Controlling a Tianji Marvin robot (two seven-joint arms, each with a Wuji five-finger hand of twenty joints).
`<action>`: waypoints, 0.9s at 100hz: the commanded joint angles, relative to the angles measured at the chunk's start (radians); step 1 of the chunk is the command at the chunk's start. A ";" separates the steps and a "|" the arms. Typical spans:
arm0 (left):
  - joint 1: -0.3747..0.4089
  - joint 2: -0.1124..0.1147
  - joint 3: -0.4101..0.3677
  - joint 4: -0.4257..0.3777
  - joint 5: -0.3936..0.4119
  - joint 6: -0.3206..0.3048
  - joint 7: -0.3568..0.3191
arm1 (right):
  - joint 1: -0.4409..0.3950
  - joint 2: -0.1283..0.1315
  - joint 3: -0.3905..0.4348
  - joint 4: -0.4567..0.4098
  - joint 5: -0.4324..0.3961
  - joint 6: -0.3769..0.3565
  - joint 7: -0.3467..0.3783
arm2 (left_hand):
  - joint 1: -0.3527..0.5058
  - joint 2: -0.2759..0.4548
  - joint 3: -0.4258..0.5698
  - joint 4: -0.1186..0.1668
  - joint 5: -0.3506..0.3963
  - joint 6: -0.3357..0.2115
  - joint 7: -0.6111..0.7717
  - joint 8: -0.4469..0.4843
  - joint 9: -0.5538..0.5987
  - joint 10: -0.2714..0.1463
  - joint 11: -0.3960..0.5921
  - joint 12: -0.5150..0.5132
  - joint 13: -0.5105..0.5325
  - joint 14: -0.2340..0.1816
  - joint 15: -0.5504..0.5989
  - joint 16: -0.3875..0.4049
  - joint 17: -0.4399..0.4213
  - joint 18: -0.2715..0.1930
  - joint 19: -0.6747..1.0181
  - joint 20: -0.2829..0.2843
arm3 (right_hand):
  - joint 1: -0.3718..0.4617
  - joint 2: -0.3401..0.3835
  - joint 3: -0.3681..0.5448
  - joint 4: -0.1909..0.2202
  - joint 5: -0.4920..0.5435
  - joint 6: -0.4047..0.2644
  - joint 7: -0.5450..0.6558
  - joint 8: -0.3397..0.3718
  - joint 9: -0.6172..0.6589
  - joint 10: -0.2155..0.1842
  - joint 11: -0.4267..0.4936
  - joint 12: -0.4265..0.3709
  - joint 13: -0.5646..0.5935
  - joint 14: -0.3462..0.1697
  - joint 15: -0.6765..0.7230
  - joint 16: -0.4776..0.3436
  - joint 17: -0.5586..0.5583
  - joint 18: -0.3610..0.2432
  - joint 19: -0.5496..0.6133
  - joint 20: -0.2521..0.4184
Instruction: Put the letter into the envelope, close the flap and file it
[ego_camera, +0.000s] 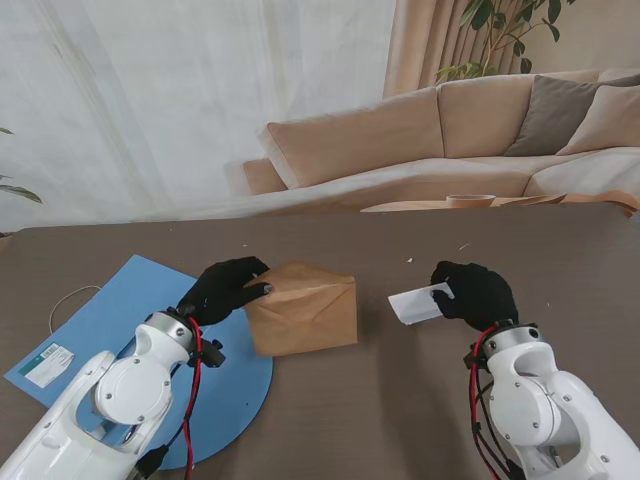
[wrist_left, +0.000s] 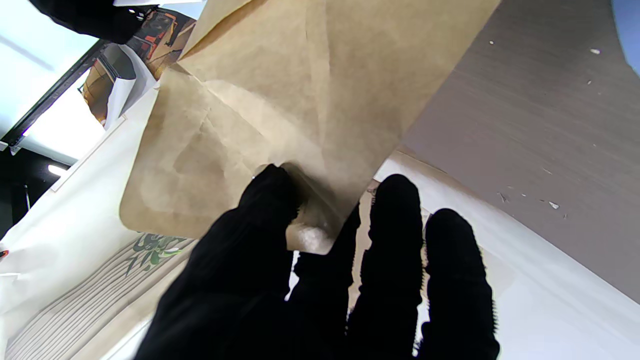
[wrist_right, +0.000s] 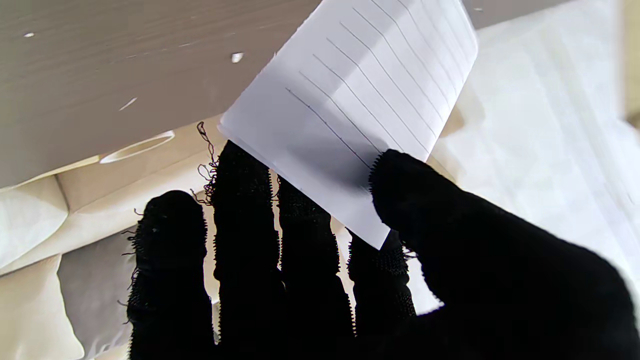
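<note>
Envelope plain kraft brown. Letter white, thin grey ruled lines. Folder blue; its label white, perhaps teal-marked. Desk grey-brown woodgrain.

Black-gloved right hand pinches the lined letter — thumb against fingers.

you're looking at a living room in a home. past the far edge of the brown worktop sits a long beige sectional sofa with grey and tan cushions in its corner. behind it, sheer white curtains cover a wide window, with a heavier beige drape hanging beside them. leafy houseplants stand behind the sofa's corner, and another plant's leaves show at the far left.
</note>
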 joint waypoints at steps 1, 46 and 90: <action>-0.013 -0.013 0.005 0.002 0.006 0.016 -0.001 | -0.023 -0.011 -0.006 -0.036 -0.001 -0.018 0.009 | 0.065 0.018 0.084 0.026 0.063 -0.064 0.119 0.065 0.015 -0.001 0.030 -0.004 0.027 -0.006 0.027 0.026 0.005 0.014 0.032 0.002 | 0.031 0.023 0.002 0.000 -0.030 0.010 0.028 0.027 0.001 0.014 0.024 0.017 0.020 0.021 0.033 0.023 -0.008 0.040 0.036 0.019; -0.056 -0.022 0.038 0.000 0.010 0.085 0.023 | -0.040 -0.028 -0.074 -0.155 0.113 -0.140 -0.041 | 0.065 0.023 0.083 0.024 0.061 -0.065 0.123 0.070 0.012 -0.005 0.035 -0.003 0.026 -0.008 0.031 0.026 0.005 0.016 0.035 0.002 | 0.049 0.043 -0.016 0.003 -0.048 0.022 0.032 0.068 -0.016 0.018 0.041 0.047 0.003 0.025 0.058 0.042 -0.021 0.040 0.049 0.040; -0.049 -0.019 0.054 -0.049 -0.025 0.118 -0.009 | 0.147 -0.024 -0.226 -0.062 0.155 -0.188 -0.003 | 0.065 0.022 0.083 0.025 0.060 -0.064 0.122 0.070 0.012 -0.004 0.034 -0.004 0.027 -0.006 0.031 0.025 0.005 0.016 0.035 0.002 | 0.053 0.061 -0.034 0.005 -0.061 0.019 0.030 0.088 -0.027 0.013 0.044 0.062 -0.004 0.020 0.064 0.050 -0.026 0.033 0.054 0.051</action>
